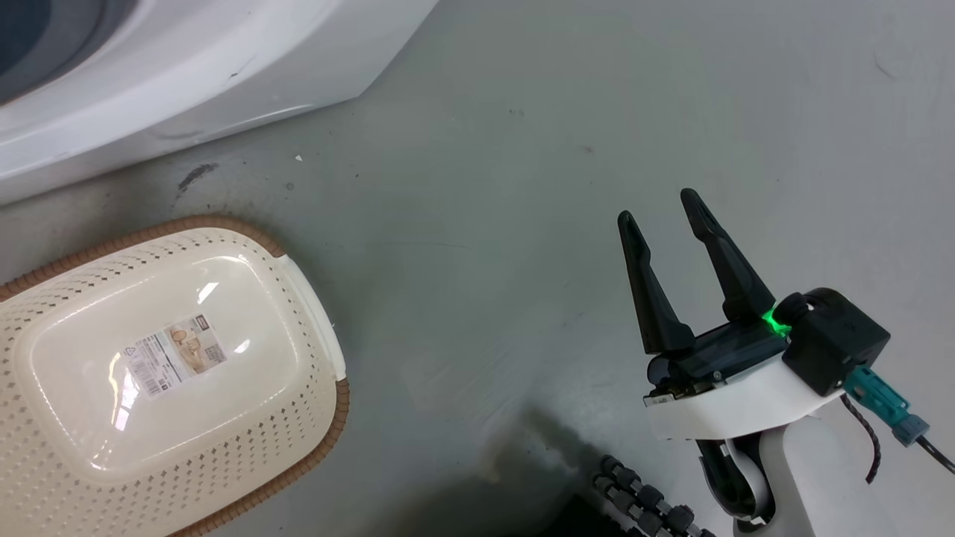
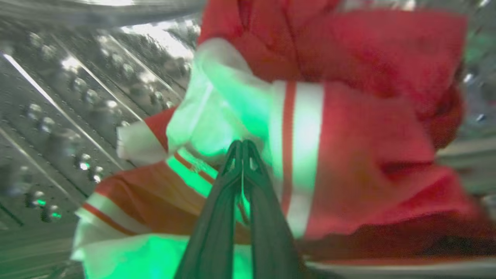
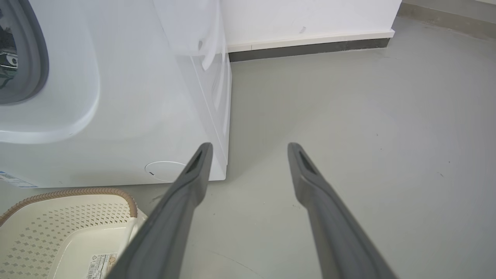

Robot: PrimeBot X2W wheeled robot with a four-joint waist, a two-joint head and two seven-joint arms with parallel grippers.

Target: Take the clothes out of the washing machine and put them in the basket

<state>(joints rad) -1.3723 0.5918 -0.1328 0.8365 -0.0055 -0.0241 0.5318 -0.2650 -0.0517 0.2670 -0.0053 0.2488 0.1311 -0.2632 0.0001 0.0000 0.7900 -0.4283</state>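
Note:
Inside the washing machine's steel drum (image 2: 58,97), the clothes (image 2: 348,135) lie as a red heap with white panels and thin stripes. My left gripper (image 2: 242,145) is shut, its tips pinching a white fold of that heap. The picture is blurred. The washing machine (image 1: 186,74) (image 3: 135,97) stands at the upper left of the head view. On the floor in front of it is the cream basket (image 1: 339,418) (image 3: 77,192), with the paper label on its bottom in plain sight. My right gripper (image 1: 656,205) (image 3: 251,145) hangs open over bare floor, right of the basket.
Grey floor (image 1: 522,186) stretches between the basket and my right arm. A white wall with a dark baseboard (image 3: 310,48) runs behind the washer. A ribbed black cable (image 1: 642,500) lies at the bottom edge near my right forearm.

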